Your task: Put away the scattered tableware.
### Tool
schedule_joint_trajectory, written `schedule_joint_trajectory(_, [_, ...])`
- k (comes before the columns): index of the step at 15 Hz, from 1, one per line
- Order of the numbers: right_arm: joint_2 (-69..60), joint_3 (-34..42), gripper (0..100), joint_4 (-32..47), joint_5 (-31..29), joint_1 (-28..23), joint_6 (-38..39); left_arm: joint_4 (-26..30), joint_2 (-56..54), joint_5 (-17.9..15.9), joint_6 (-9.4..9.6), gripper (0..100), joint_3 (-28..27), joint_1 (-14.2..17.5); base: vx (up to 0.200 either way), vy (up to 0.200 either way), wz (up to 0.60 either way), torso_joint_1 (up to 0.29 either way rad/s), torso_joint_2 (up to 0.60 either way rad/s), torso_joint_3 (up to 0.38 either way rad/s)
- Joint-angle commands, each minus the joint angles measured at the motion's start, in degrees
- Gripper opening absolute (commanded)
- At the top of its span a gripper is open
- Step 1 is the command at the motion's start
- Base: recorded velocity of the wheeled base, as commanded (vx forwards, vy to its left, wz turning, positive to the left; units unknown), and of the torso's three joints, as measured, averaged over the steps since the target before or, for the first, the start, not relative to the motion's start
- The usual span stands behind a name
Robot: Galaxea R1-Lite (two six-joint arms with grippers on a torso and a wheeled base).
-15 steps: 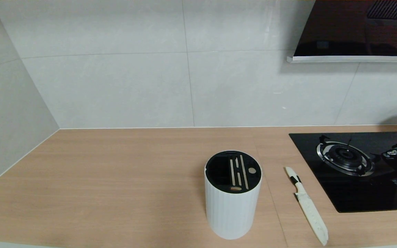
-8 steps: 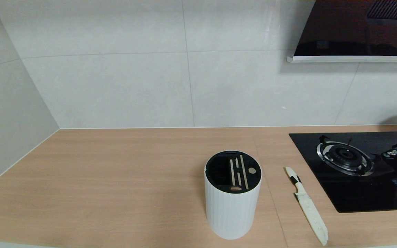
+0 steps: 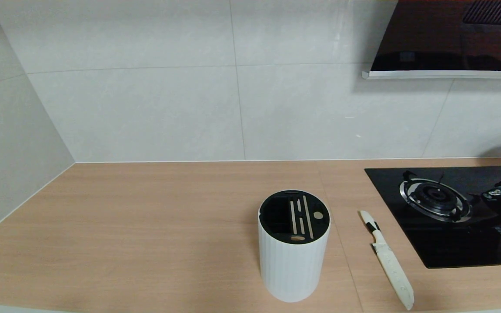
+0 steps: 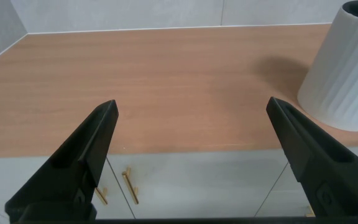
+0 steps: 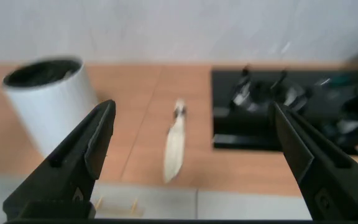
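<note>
Left gripper (image 4: 191,107) is spread wide w/ nothing between its fingers. It hangs just off the front edge of the wooden countertop (image 3: 146,226), above the pale cabinet fronts (image 4: 191,180) and their gold pulls (image 4: 129,186). From that wrist cam I see the knife holder (image 4: 344,68) standing off to one side, well apart from the fingers.

Right gripper (image 5: 192,109) is also spread wide, empty, and sits out in front of the counter edge. On its cam the knife (image 5: 174,146) falls in the gap between the two fingers but farther off, lying on the counter and not touched.

In the head view, the knife holder (image 3: 294,256) is a white ribbed cylinder, upright near the front edge. Its top is a black insert w/ narrow slots and one bigger open compartment on the left. The knife (image 3: 387,261) is cream w/ a black band on the handle. It lies flat just right of the holder, between it and the black glass gas hob (image 3: 450,243), touching neither. Its handle end points toward the tiled wall (image 3: 146,108) and its blade tip is close to the front edge.

A burner (image 3: 435,195) sits on the hob, and the dark range hood (image 3: 450,39) is mounted above at top right.
</note>
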Motion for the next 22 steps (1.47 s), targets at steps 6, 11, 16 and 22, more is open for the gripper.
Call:
schedule_joint_trajectory(6, [46.43,-12.94,100,-2.60,-2.16,7.93,0.81,-0.01,0.00,0.00,0.00,100,0.00,0.02,0.000,0.000,0.00,0.000,0.00,0.000])
schedule_joint_trajectory(11, [70.42,-15.22,100,-17.45,-2.25,9.68,0.73,-0.01,0.00,0.00,0.00,100,0.00,0.02,0.000,0.000,0.00,0.000,0.00,0.000])
schedule_joint_trajectory(16, [93.54,-15.40,100,-37.14,-7.43,9.68,0.02,-0.01,0.00,0.00,0.00,100,0.00,0.02,0.000,0.000,0.00,0.000,0.00,0.000])
schedule_joint_trajectory(22, [110.41,-15.49,100,-52.78,-9.89,12.23,0.02,-0.01,0.00,0.00,0.00,100,0.00,0.02,0.000,0.000,0.00,0.000,0.00,0.000])
